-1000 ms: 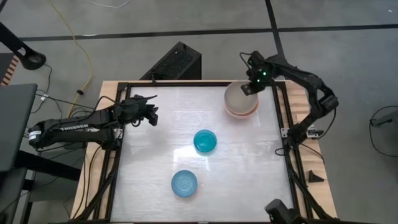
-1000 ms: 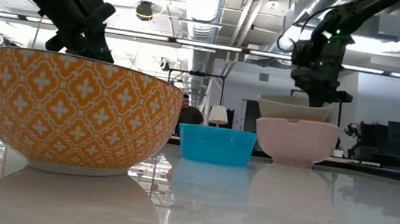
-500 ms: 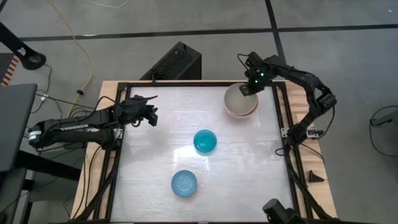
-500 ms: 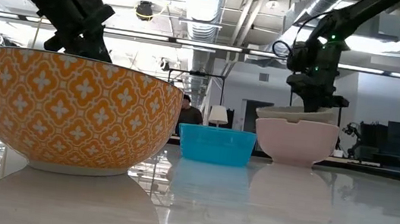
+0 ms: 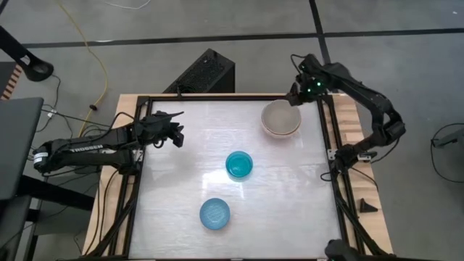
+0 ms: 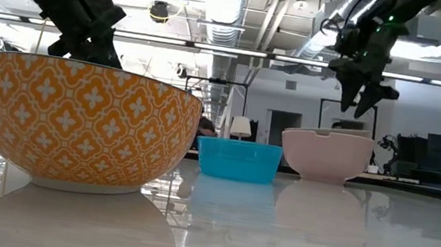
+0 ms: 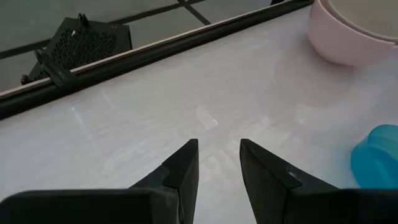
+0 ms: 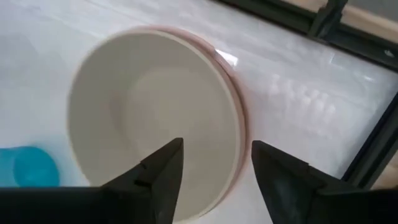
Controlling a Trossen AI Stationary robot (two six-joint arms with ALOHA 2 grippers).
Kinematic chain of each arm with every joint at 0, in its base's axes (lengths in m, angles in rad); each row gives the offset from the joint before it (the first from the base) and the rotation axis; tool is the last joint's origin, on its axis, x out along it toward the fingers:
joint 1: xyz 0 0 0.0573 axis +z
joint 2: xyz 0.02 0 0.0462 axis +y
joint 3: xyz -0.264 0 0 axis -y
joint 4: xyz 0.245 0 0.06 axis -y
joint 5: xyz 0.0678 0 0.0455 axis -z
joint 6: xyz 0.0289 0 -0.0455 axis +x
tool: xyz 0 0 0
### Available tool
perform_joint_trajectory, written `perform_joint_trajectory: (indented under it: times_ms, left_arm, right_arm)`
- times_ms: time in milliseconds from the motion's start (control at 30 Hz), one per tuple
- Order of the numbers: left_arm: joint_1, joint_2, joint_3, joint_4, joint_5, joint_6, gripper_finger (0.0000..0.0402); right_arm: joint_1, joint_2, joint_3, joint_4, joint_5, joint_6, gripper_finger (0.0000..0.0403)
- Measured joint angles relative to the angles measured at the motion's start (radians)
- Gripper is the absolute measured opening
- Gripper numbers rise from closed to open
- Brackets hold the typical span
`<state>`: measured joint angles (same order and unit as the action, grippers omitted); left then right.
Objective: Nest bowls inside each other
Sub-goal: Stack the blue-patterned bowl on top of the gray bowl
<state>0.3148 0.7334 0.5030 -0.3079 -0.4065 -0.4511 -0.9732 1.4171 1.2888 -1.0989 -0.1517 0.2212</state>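
A cream bowl (image 5: 280, 116) sits nested level inside the salmon-pink bowl (image 6: 326, 158) at the table's far right; in the right wrist view the cream bowl (image 8: 149, 118) fills the pink rim (image 8: 241, 124). My right gripper (image 5: 299, 96) hangs open above the stack's far right edge (image 8: 217, 149), touching nothing. A teal bowl (image 5: 239, 164) stands mid-table and a light-blue bowl (image 5: 214, 214) nearer the front edge, each on its base. My left gripper (image 5: 172, 130) waits open above the table's far left (image 7: 217, 146).
In the low view an orange-patterned bowl (image 6: 85, 124) stands close at the left. A black frame (image 5: 330, 138) runs around the white tabletop. White table surface lies bare between the bowls and below my left gripper. A black box (image 5: 205, 72) sits beyond the far edge.
My right gripper has opened and let go of the cream bowl, then risen and drawn back toward the far right corner. The cream bowl, held above the pink bowl and then tilted in it, has settled level inside it.
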Motion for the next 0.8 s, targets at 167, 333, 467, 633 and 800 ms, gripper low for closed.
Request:
perform_joint_trajectory:
  times_ms: [167, 333, 467, 633, 800]
  left_arm:
    - [0.0, 0.0, 0.0, 0.001, 0.0, 0.001, 0.0105]
    - [0.0, 0.0, 0.0, 0.001, 0.0, -0.006, 0.0105]
    - [0.0, 0.0, 0.0, 0.001, 0.0, -0.007, 0.0105]
    - [0.0, 0.0, 0.0, 0.009, 0.028, -0.007, 0.0105]
    - [0.0, 0.007, 0.0, 0.024, 0.405, 0.146, 0.0105]
  right_arm:
    - [0.054, -0.018, 0.0, 0.046, -0.005, 0.019, 0.022]
    - [0.172, 0.01, 0.0, 0.082, -0.122, 0.042, 0.0212]
    - [0.328, 0.03, 0.0, 0.153, -0.137, 0.043, 0.021]
    - [0.516, 0.046, 0.0, 0.27, -0.138, 0.041, 0.0209]
    - [0.649, 0.055, -0.001, 0.379, -0.135, -0.004, 0.0209]
